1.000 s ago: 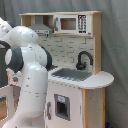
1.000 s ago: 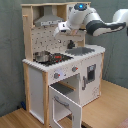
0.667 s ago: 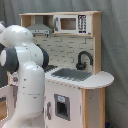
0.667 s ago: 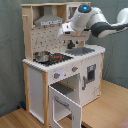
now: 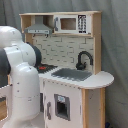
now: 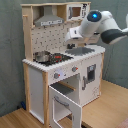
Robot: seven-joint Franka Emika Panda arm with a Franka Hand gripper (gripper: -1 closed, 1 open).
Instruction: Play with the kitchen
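The kitchen (image 6: 60, 70), upright on the wooden floor, faces the second exterior view's lower right with its oven door (image 6: 65, 106) hanging open (the gripper (image 6: 70, 35) above the sink is blurred, its opening indiscernible).

White arm (image 6: 102, 27) outstretched, wrist bent downward

A lab-like test corner: grey curtain backdrop (image 5: 114, 60) (plain, draped) behind the kitchen (image 6: 60, 70).
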